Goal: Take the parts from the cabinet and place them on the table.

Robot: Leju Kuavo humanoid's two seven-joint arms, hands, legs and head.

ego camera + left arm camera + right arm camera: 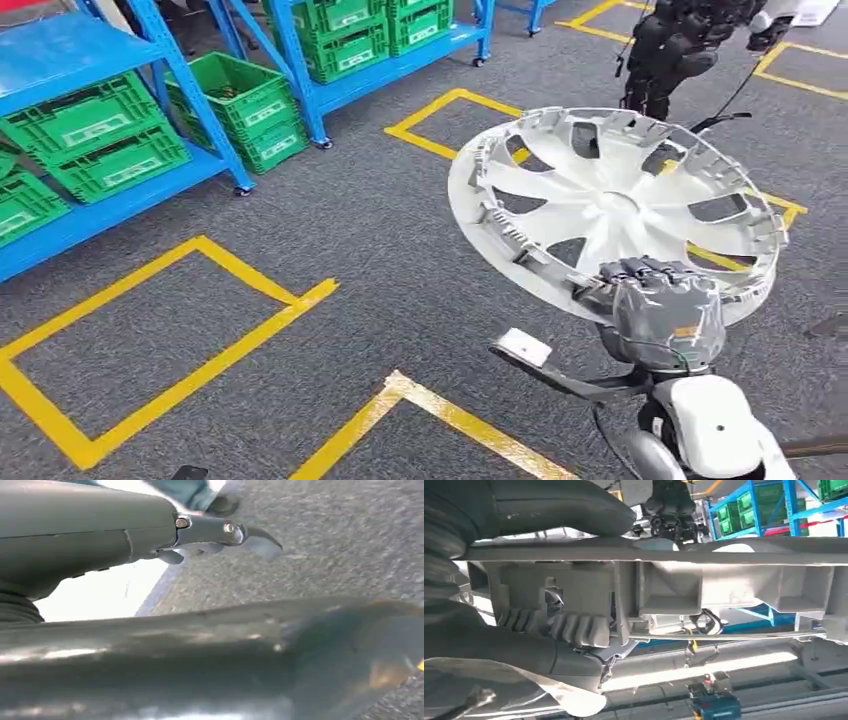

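Note:
A large silver-white wheel cover point(610, 205) with spoke cut-outs hangs tilted above the grey carpet, right of centre in the head view. My right hand point(665, 310) grips its near rim from below, fingers curled over the edge. Close up in the right wrist view, the cover's ribbed inner rim point(674, 587) lies clamped between the thumb and the fingers of my right hand point(524, 645). My left hand point(90, 535) hangs over the carpet with its fingers stretched apart and holds nothing.
Blue shelving point(200, 120) with green crates point(95, 135) stands at the back left. Yellow tape squares point(170, 390) mark the carpet. A dark robot point(680, 45) stands at the back right, just beyond the cover.

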